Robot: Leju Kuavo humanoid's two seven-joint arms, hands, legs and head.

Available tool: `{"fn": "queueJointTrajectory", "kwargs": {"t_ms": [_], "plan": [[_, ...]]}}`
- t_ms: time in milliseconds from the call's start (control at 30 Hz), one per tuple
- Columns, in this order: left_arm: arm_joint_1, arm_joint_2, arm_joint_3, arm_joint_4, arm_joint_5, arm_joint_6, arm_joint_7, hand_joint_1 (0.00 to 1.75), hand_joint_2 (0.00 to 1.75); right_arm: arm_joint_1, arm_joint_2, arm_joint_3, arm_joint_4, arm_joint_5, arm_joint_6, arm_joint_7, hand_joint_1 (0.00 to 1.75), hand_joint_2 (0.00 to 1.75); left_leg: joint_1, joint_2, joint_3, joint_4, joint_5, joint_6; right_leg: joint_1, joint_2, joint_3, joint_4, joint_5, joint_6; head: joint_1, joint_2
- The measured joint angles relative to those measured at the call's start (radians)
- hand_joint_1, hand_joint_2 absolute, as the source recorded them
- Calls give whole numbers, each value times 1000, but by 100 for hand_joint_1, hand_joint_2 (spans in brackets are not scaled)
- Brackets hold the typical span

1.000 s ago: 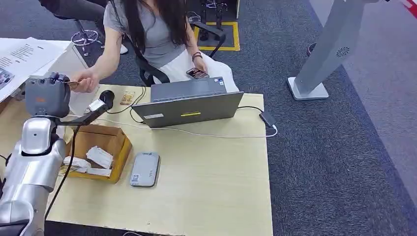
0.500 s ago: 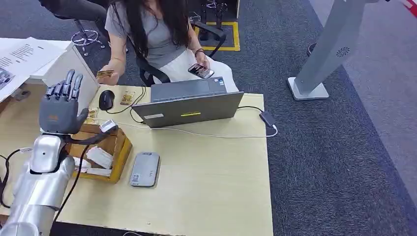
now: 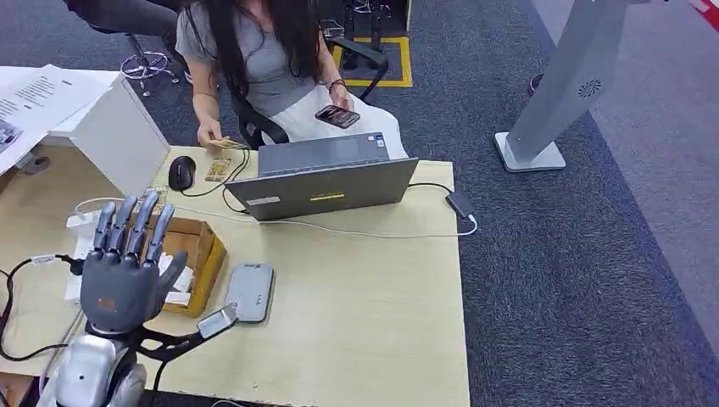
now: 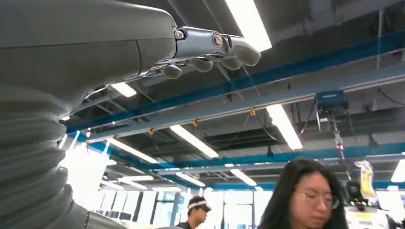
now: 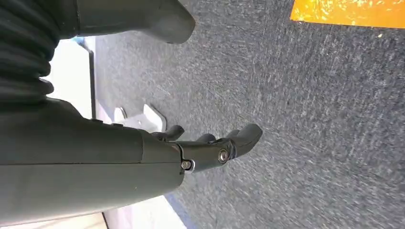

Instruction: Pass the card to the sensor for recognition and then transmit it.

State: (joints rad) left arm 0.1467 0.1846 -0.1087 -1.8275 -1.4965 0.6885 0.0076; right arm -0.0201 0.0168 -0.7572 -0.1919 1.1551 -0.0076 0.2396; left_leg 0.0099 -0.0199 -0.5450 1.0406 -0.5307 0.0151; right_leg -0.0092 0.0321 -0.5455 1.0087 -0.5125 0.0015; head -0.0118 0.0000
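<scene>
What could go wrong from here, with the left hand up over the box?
1. The left hand is empty, fingers spread, above the cardboard box; lowering it carelessly could knock the box or the grey sensor beside it.
2. A black cable loops by the left arm and might snag.
3. The person now holds the card, so recognition cannot be confirmed.

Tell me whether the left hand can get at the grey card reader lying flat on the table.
Probably yes: the left hand is open, holding nothing, raised beside the grey card reader, with nothing lying between them.
</scene>
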Motion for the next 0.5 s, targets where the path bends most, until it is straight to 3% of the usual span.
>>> {"fn": "queueJointTrajectory", "kwargs": {"t_ms": [233,367,400,433,467,500], "plan": [[6,0,0,-3,0,1,0,0,175,0,0,0,0,0,0,0,0,175,0,0,0,0,0,0,0,0,0,0,0,0,0,0],[84,2,-6,-82,3,0,5,0,175,2,5,-19,0,0,-3,0,0,175,0,-2,-1,0,0,0,0,-3,1,0,0,0,0,0],[128,7,-6,-107,32,-20,21,0,175,3,8,-28,0,-3,-6,0,0,175,0,-1,0,-1,0,0,0,-2,2,0,0,0,0,0],[207,25,14,-120,113,-116,31,0,175,5,11,-43,0,-6,-10,-3,0,175,0,-1,1,-1,0,0,0,-1,2,0,0,0,0,0],[271,24,112,-101,186,-210,-36,0,175,5,16,-57,0,6,-13,-8,0,175,1,-2,0,-1,0,0,0,-2,1,0,0,0,1,0],[275,19,145,-87,191,-218,-60,0,175,5,17,-60,0,10,-13,-11,0,175,1,-2,0,-1,0,0,0,-2,1,0,0,0,0,0]]}}
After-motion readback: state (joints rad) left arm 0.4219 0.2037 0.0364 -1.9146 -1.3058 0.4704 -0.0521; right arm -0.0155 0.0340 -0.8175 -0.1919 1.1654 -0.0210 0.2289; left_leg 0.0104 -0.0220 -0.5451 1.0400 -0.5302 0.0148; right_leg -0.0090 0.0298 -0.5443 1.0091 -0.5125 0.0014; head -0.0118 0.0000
